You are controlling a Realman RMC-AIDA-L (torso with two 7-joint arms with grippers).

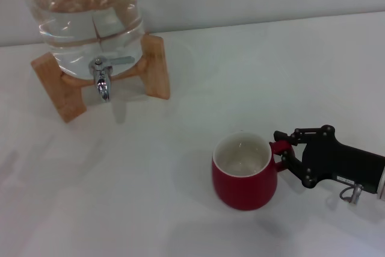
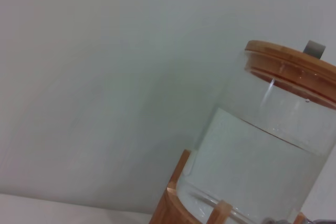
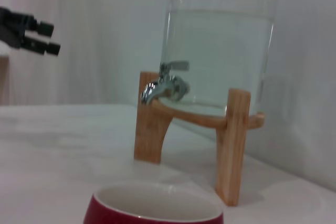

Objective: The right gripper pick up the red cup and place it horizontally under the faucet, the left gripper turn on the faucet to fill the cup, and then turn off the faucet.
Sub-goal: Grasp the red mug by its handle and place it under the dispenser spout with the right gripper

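- The right end effector sits at the handle side of the red cup, its black fingers pinching the red loop handle; the cup stands upright on the white surface.
- The left end effector shows only in the right wrist view, as a dark shape held in the air to one side of the faucet and well apart from it; its fingers are spread.
- Taking the faucet as landmark: the cup stands well apart from it, nearer the robot and off to the robot's right, not under the spout.
- Progress, as a judgement: the grasp on the cup looks made, but the cup has not been carried under the spout. Placing, opening the lever, filling and closing all remain.
- Containers: the cup's glossy white inside looks empty and dry.
- The clear water jar behind the faucet rests on a wooden stand and is partly filled with water, with a wooden lid on top.
- The flat lever lies sideways and no water runs from the spout.
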